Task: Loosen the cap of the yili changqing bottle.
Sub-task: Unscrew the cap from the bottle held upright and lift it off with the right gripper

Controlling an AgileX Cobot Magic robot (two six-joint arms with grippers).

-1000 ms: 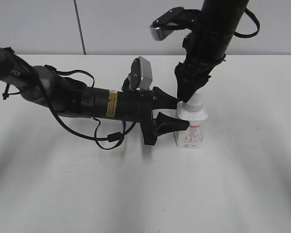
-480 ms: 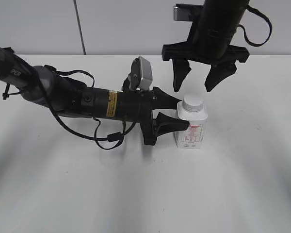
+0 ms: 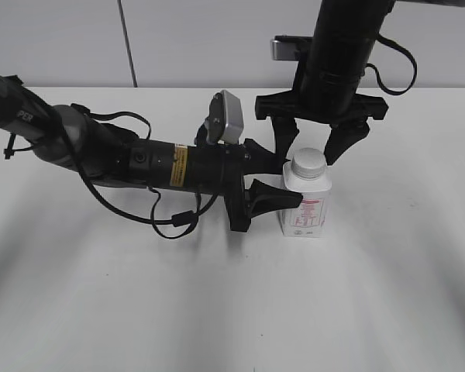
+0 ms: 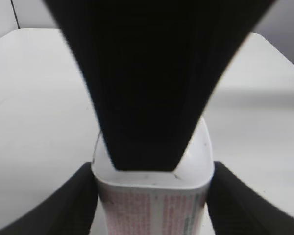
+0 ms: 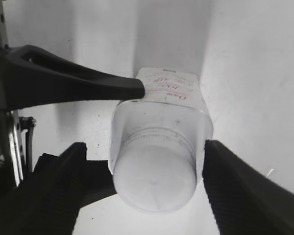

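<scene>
The yili changqing bottle [image 3: 304,203] stands upright on the white table [image 3: 387,294], right of the middle in the exterior view, its red-printed label facing the camera; the cap [image 3: 308,163] sits on its neck, a flat white disc.

The left tool [image 3: 283,180] reaches in horizontally from the left; its two black fingers [image 3: 273,197] pinch the bottle's body just below the shoulder, one on the far side and one on the near side; the left wrist view shows the bottle [image 4: 154,196] clamped between dark fingers [image 4: 63,210] at either edge, with a dark finger of the right tool covering most of the frame above it.

The right tool [image 3: 320,143] hangs from above, pointing down; its fingers [image 3: 280,139] are spread wide, one on each side of the cap and clear of it; in the right wrist view the cap [image 5: 154,182] lies between the two spread fingers [image 5: 245,196] without touching either, and a finger of the left tool [image 5: 73,85] presses against the bottle [image 5: 166,105] near its label.
</scene>
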